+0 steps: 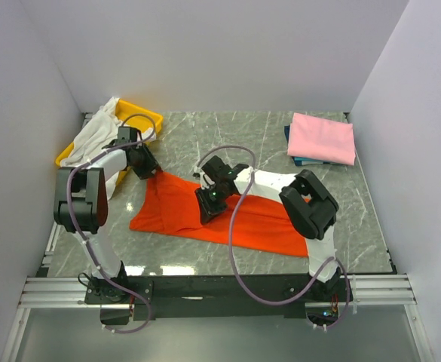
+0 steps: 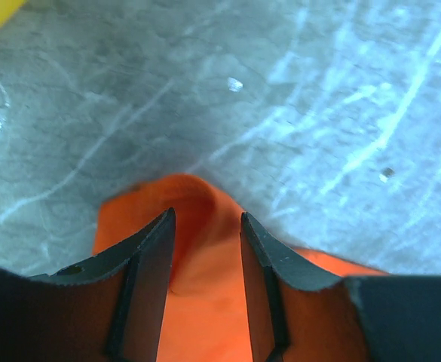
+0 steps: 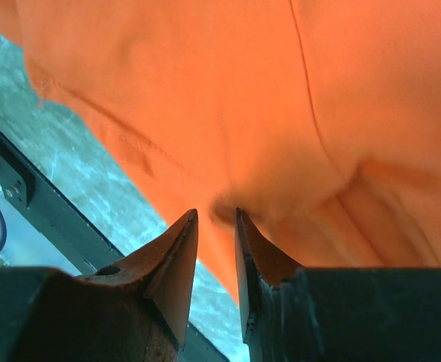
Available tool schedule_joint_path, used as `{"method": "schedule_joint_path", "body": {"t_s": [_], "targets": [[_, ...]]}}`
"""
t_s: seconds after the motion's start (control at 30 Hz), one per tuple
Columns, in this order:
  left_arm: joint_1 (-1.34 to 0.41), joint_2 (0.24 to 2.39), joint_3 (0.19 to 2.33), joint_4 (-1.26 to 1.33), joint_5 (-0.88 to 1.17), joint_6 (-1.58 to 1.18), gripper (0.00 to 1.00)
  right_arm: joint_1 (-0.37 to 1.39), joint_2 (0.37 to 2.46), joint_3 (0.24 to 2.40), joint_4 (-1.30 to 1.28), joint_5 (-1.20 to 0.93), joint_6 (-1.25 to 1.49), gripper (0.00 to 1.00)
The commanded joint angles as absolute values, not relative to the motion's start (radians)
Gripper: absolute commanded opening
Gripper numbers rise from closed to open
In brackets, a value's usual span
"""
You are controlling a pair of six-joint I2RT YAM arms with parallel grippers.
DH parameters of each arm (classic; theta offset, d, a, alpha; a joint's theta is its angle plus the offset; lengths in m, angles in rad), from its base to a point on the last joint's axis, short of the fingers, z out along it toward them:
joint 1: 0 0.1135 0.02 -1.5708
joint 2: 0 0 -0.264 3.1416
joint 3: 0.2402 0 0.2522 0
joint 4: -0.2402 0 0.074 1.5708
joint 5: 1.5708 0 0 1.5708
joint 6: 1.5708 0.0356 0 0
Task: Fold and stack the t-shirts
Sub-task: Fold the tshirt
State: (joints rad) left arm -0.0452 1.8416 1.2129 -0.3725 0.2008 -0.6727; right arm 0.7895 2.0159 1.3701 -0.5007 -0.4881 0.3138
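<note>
Grey-green marble-look table (image 1: 265,143) w/ white veins, plain white walls (image 1: 205,53) on 3 sides, glare spots nr front

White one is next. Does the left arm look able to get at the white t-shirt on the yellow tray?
Probably, once free: the white t-shirt drapes over the yellow tray close by the left gripper, nothing between them, but it is closing on the orange-red t-shirt.

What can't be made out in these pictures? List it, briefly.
Dark blue cloth t-shirt: top view, mostly covered by the folded pale pink t-shirt.
White cloth t-shirt: top view, partly behind the left arm.
Left gripper: left wrist view, whether it clamps the bright orange-red t-shirt; contact surfaces face away.
</note>
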Motion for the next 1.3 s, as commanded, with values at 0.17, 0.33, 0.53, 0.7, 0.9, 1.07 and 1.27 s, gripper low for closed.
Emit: {"method": "schedule_joint_path", "body": {"t_s": [0.17, 0.33, 0.53, 0.7, 0.9, 1.07, 1.27], "targets": [[-0.043, 1.885, 1.261, -0.339, 0.17, -0.657, 0.4, 0.694, 1.743, 1.229, -0.505, -0.327, 0.39, 0.34], [-0.043, 1.881, 1.249, -0.336, 0.156, -0.649, 0.34, 0.456, 1.612, 1.082, -0.518, -0.239, 0.405, 0.36], [-0.043, 1.893, 1.246, -0.327, 0.155, -0.65, 0.2, 0.159, 1.529, 0.99, -0.566, -0.103, 0.361, 0.39], [-0.043, 1.894, 1.244, -0.324, 0.15, -0.652, 0.09, 0.005, 1.509, 0.956, -0.568, -0.06, 0.357, 0.41], [-0.043, 1.907, 1.246, -0.314, 0.167, -0.657, 0.01, -0.116, 1.49, 0.936, -0.588, 0.024, 0.354, 0.41], [-0.043, 1.911, 1.247, -0.311, 0.176, -0.66, 0.0, -0.17, 1.46, 0.897, -0.566, 0.019, 0.351, 0.46], [-0.043, 1.917, 1.247, -0.308, 0.187, -0.661, 0.01, -0.183, 1.497, 0.874, -0.535, 0.011, 0.344, 0.45]]}}
